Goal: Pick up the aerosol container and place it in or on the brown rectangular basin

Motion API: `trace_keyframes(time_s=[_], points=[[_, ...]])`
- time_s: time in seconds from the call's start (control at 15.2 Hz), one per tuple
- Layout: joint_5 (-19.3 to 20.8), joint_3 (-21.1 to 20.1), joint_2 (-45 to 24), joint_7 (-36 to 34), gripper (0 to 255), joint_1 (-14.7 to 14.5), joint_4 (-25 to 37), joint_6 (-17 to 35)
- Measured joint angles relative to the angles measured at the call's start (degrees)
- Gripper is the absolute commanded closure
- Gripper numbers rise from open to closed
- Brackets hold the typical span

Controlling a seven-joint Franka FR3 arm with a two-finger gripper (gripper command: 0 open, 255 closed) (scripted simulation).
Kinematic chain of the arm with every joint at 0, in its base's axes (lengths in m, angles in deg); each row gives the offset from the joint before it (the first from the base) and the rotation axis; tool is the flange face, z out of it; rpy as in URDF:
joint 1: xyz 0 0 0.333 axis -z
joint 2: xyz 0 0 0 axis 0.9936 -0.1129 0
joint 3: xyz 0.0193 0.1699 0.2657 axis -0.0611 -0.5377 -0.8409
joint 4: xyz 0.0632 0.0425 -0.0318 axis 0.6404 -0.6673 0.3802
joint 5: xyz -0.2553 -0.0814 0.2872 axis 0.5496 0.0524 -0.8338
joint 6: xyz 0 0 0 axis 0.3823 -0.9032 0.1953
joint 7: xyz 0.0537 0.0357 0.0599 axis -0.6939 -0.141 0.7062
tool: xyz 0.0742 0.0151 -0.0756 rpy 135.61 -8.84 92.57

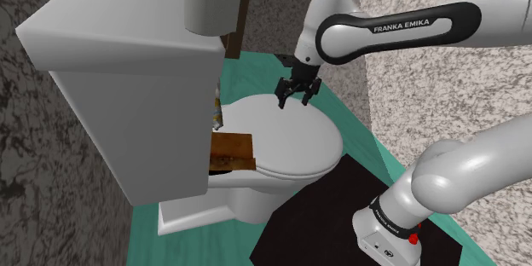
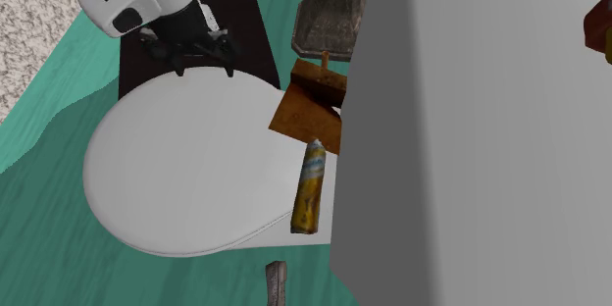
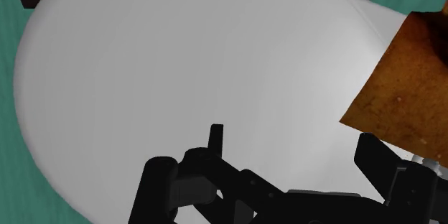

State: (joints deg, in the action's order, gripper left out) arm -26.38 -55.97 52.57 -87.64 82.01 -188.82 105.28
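Here, gripper (image 1: 294, 102) over wide toilet lid (image 1: 290, 141)

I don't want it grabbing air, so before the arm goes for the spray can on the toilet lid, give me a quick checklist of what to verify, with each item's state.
1. Gripper open: ok, the fingers stand apart.
2. Gripper empty: ok, nothing between the fingers.
3. Aerosol can located: ok, lying on its side on the toilet lid, next to the tank.
4. Gripper above the can: not ok, it hangs over the lid's middle part.
5. Brown basin located: ok, by the can's top end.
6. Basin's inside free: cannot tell.
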Motion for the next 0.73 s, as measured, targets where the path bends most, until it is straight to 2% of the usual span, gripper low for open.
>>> trace_keyframes(time_s=[0.33,0.73], points=[[0.3,-2.3,-9.7,-5.4,0,-0.1,4.4,7.8],[3.0,-4.1,-22.0,-12.6,0,-0.8,12.7,14.7]])
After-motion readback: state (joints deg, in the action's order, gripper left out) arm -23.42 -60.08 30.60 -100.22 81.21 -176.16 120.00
